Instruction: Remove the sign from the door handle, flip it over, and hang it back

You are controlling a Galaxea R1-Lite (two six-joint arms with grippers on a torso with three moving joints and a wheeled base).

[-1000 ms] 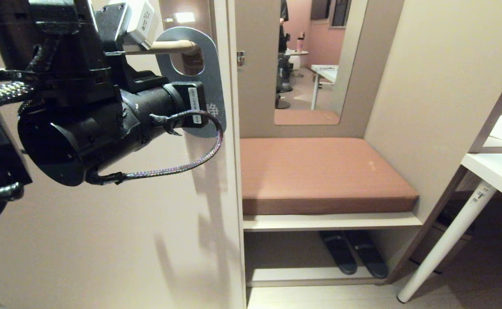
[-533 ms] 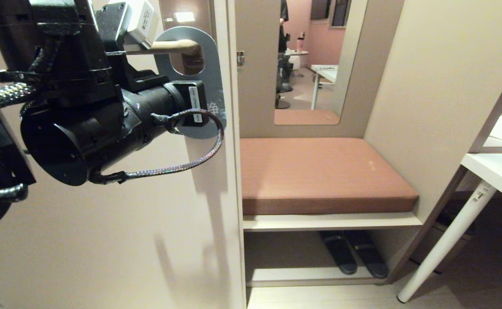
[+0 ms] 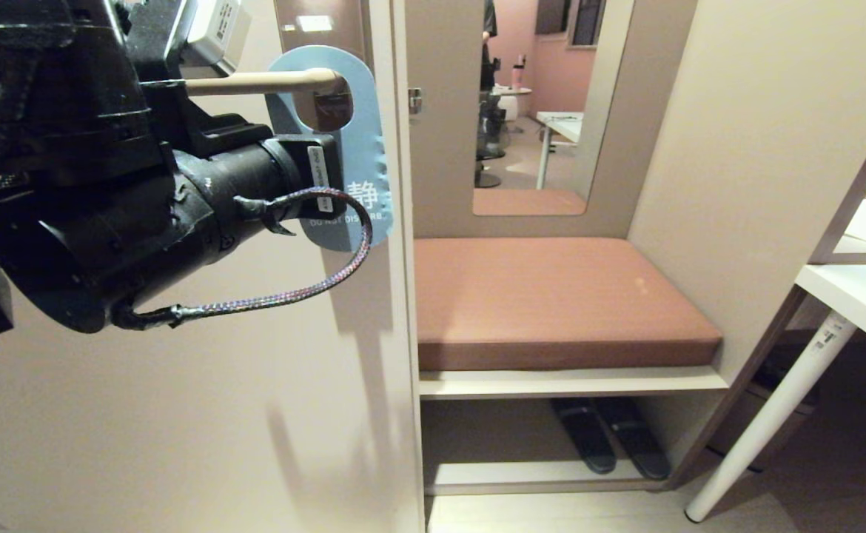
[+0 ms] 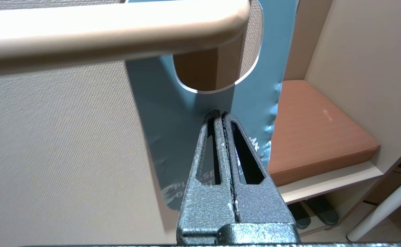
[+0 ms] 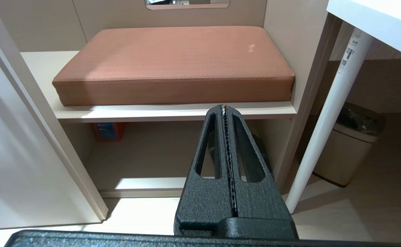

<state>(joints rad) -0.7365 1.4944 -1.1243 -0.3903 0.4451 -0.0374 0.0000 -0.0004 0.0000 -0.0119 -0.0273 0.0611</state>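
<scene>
One sign (image 3: 363, 148) hangs on the door handle (image 3: 263, 81), its oval hole around the cream lever near the pivot end, blue "DO NOT DISTURB" face toward me. My left claw (image 4: 218, 115) sits just in front of that blue face, below the hole, fingers pressed together with nothing between them; whether the tips touch the card I can't tell. In the head view the left arm fills the space beside the door. My right claw (image 5: 224, 107) is clenched too, empty, parked low and facing the cushioned bench (image 5: 173, 61) and the shelf beneath it.

I judge this near the end: the sign is left hanging and the left claw is moving away. Next I'd draw the left claw back and leave the sign hanging on the handle.
</scene>
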